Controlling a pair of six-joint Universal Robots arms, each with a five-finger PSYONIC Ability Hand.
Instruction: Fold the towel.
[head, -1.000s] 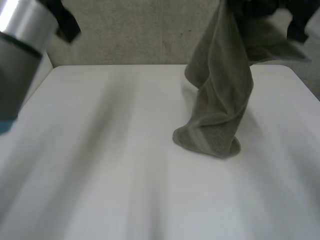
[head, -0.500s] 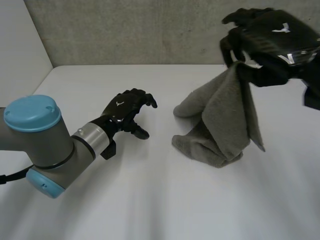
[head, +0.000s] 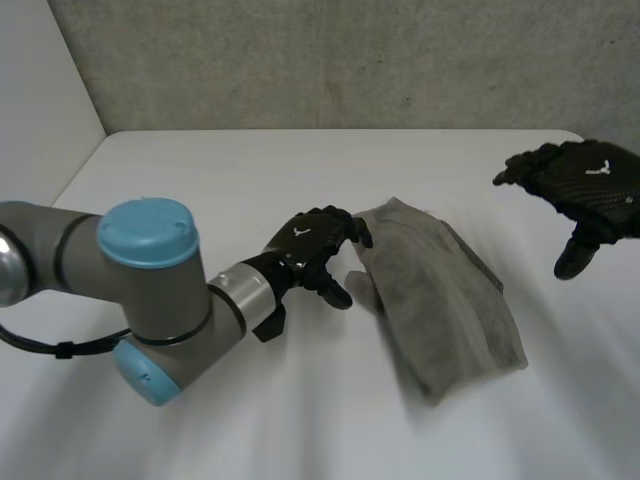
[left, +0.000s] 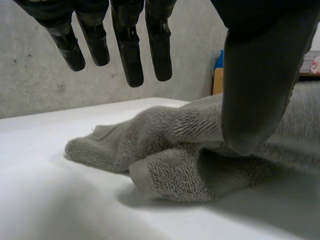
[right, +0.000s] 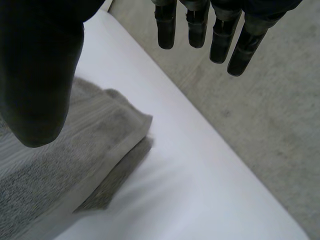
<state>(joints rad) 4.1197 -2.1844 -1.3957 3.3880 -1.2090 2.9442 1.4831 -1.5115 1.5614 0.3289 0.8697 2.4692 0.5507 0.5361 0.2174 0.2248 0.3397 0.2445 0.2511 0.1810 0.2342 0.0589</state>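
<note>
The towel (head: 440, 290) is lying flat on the white table (head: 200, 170) as a rumpled, part-folded strip, its long axis slanting straight away from the left hand (head: 312, 245). That hand is sitting right at the towel's end, fingers relaxed, gripping nothing. The right hand (head: 585, 185) is hovering well off the towel's opposite side, spread and empty. Left looks the nearer for the next grab.
</note>
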